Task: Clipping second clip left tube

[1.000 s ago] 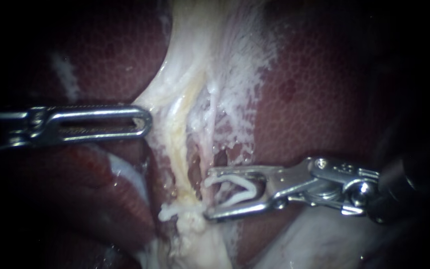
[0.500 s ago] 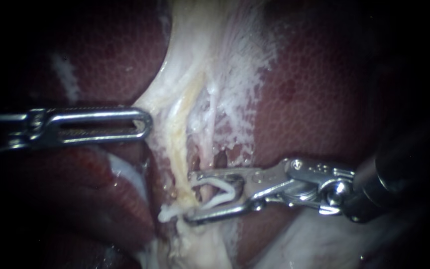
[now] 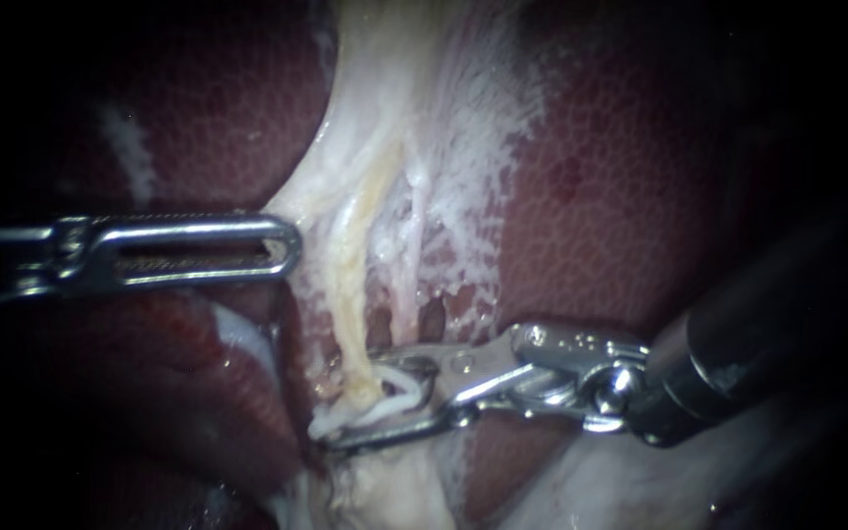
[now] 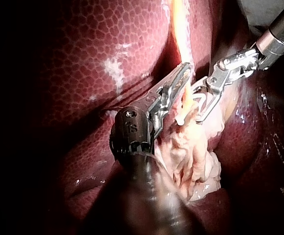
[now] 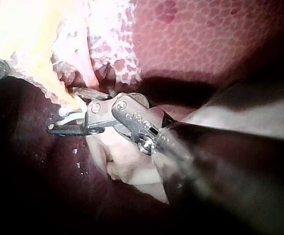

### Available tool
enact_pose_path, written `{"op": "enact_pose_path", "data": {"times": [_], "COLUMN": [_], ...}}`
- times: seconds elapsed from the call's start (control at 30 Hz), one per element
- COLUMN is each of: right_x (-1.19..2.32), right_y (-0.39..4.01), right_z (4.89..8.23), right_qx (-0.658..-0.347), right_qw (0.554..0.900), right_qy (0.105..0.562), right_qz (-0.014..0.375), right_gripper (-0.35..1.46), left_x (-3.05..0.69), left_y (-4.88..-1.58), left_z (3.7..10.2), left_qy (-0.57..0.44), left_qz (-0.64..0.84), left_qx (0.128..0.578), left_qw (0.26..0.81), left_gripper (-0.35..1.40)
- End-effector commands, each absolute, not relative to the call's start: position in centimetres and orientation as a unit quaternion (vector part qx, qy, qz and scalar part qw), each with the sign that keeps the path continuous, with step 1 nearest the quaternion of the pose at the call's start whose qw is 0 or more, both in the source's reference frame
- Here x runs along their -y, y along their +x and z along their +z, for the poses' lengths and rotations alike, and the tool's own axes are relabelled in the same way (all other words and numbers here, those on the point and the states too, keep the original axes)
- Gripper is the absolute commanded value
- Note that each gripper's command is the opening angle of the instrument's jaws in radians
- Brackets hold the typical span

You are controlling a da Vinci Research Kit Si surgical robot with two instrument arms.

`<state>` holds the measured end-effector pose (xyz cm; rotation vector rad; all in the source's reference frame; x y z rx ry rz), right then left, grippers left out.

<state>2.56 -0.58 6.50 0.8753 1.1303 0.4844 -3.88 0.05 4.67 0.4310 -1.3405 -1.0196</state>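
The left tube (image 3: 347, 294) is a yellowish strand running down through pale tissue. My right instrument (image 3: 350, 397) comes in from the right. Its jaws stand a little apart around this tube, low down, with a white clip (image 3: 399, 385) seated between them. A small white piece (image 3: 322, 424), perhaps another clip, sits on the tube by the lower jaw's tip. My left instrument (image 3: 291, 245) has its slotted jaws shut on the pale tissue edge beside the tube. The left wrist view shows that instrument (image 4: 185, 71) and the right instrument (image 4: 195, 105) close together. The right instrument (image 5: 58, 120) straddles the strand.
Dark red liver (image 3: 591, 196) lies on both sides of the pale band. A thinner pale strand (image 3: 416, 245) runs just right of the left tube. Loose whitish tissue (image 3: 395, 491) hangs below the jaws, and more pale tissue (image 3: 601, 481) lies under the right shaft.
My right instrument has slid left with its clip, from beside the tube to around it, and its jaws stand closer together. The left instrument has not moved.
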Motion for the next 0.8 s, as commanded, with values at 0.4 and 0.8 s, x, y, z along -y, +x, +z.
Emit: {"op": "enact_pose_path", "data": {"times": [0.4, 0.8], "right_x": [0.56, 0.55], "right_y": [2.62, 2.60], "right_z": [6.53, 6.66], "right_qx": [-0.508, -0.479], "right_qw": [0.725, 0.748], "right_qy": [0.404, 0.387], "right_qz": [0.230, 0.247], "right_gripper": [0.46, -0.35], "left_x": [-0.04, -0.03], "left_y": [-3.91, -3.92], "left_z": [4.70, 4.72], "left_qy": [0.189, 0.188], "left_qz": [-0.448, -0.448], "left_qx": [0.589, 0.589], "left_qw": [0.646, 0.646], "left_gripper": [-0.35, -0.35]}}
